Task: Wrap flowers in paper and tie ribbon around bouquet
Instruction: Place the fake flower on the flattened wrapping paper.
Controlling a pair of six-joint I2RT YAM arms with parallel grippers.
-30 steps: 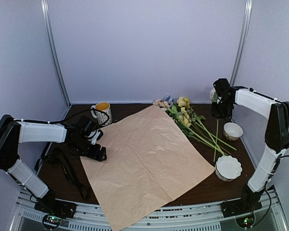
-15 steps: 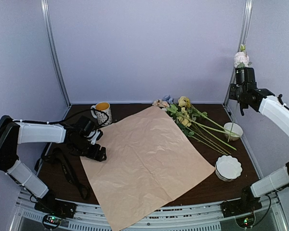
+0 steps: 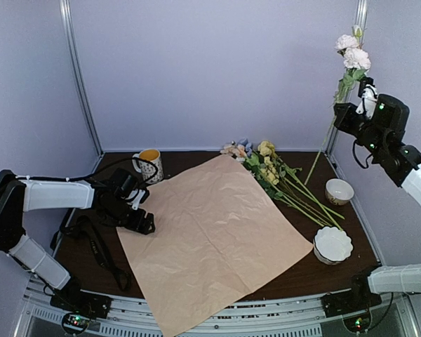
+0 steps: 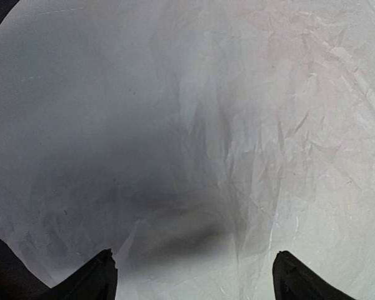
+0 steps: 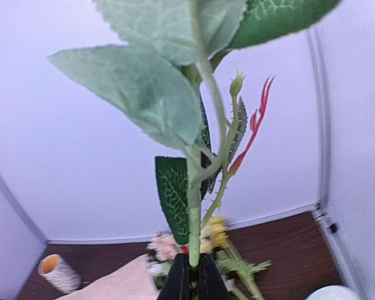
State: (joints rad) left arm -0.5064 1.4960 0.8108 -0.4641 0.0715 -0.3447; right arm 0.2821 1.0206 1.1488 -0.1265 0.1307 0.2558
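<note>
While the right tool [image 3: 345, 112], clenched on one long-stemmed pale pink flower [image 3: 351, 53], holds it high beyond the large peach-tan paper sheet [image 3: 210, 232], the other pastel flowers [image 3: 281, 179] lie along the sheet's far-right edge. The left tool [image 3: 144, 225] is spread wide at the sheet's left edge. Wrapping and tying the narrow black ribbon [image 3: 98, 253] are not yet begun.

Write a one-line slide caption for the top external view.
Right gripper holds one pale flower high by its stem; left gripper sits open over the peach paper, other flowers alongside.

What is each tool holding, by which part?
Right tool grips a pale flower by the stem below its leaves; left tool, open over the paper, holds nothing.
</note>
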